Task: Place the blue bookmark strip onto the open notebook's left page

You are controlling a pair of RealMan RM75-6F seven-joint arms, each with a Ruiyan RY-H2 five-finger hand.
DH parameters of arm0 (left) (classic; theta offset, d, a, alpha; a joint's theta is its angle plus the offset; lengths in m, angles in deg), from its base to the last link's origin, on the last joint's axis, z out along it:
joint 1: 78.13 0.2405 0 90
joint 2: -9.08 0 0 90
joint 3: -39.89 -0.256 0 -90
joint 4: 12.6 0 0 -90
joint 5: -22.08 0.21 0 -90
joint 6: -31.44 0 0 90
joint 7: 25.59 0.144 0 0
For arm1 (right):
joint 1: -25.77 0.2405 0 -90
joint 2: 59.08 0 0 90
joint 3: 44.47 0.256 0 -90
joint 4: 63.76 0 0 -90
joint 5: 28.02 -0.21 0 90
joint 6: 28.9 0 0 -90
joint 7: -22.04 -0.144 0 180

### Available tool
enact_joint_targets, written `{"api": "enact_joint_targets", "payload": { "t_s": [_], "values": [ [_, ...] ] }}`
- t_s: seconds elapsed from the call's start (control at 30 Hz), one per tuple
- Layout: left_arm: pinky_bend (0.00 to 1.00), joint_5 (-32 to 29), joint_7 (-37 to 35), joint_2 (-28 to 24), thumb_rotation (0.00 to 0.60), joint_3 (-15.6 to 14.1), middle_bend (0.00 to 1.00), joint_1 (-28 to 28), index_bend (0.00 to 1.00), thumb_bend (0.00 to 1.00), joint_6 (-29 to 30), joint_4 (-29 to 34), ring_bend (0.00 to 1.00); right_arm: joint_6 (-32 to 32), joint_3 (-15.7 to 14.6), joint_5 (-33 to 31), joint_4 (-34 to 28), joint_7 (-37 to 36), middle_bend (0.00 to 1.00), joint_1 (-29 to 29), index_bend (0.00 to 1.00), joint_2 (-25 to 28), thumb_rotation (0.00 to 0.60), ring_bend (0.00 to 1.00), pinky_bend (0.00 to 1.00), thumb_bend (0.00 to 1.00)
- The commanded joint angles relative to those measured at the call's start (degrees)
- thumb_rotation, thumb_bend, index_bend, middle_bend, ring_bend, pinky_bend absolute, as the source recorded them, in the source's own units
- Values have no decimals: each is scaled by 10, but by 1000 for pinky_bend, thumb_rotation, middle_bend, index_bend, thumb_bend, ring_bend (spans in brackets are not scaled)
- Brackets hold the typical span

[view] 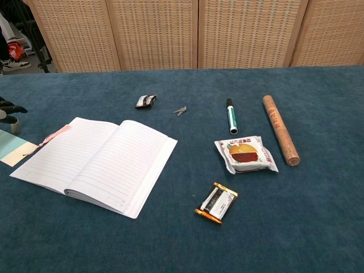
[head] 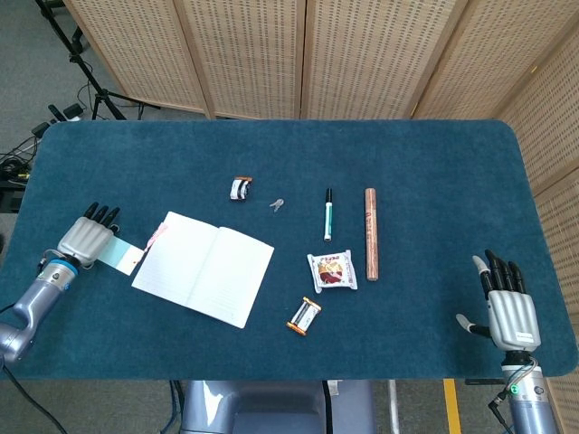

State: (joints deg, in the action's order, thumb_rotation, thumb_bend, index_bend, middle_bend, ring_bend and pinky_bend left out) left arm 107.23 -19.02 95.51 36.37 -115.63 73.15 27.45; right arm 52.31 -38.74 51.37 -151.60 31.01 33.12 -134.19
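Observation:
The blue bookmark strip [head: 121,256] lies flat on the table just left of the open notebook [head: 204,267]; the chest view shows the strip [view: 13,147] beside the notebook [view: 96,162]. My left hand [head: 83,240] lies over the strip's left end with its fingers stretched out and pointing away from me. Its thumb is hidden, and only its dark fingertips [view: 9,107] reach into the chest view. I cannot tell whether it touches the strip. My right hand [head: 509,306] hovers open near the table's front right edge, far from everything.
A pink tab [head: 156,234] sticks out at the notebook's left edge. Right of the notebook are a snack packet [head: 332,270], a small wrapped snack, a marker [head: 327,214] and a brown tube [head: 370,232]. Another small wrapped snack and keys [head: 277,205] lie behind it.

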Motion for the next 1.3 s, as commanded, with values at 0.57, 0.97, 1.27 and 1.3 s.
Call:
{"api": "enact_joint_targets", "payload": {
  "t_s": [0.57, 0.97, 1.27, 1.3],
  "values": [
    [0, -2, 5, 9, 600, -1, 0, 4, 317, 254, -2, -6, 0, 0, -2, 4, 0, 2, 0, 0, 0, -1, 600, 0, 0, 156],
    [0, -6, 5, 4, 600, 3, 0, 5, 317, 267, 3, 0, 0, 0, -2, 4, -1, 1, 0, 0, 0, 0, 600, 0, 0, 156],
    [0, -12, 15, -5, 600, 8, 0, 7, 317, 268, 8, 12, 0, 1, -3, 7, -4, -2, 0, -1, 0, 2, 600, 0, 0, 156],
    [0, -13, 16, -7, 600, 9, 0, 7, 317, 268, 10, 15, 0, 1, -3, 7, -4, -2, 0, -1, 0, 2, 600, 0, 0, 156]
  ]
}}
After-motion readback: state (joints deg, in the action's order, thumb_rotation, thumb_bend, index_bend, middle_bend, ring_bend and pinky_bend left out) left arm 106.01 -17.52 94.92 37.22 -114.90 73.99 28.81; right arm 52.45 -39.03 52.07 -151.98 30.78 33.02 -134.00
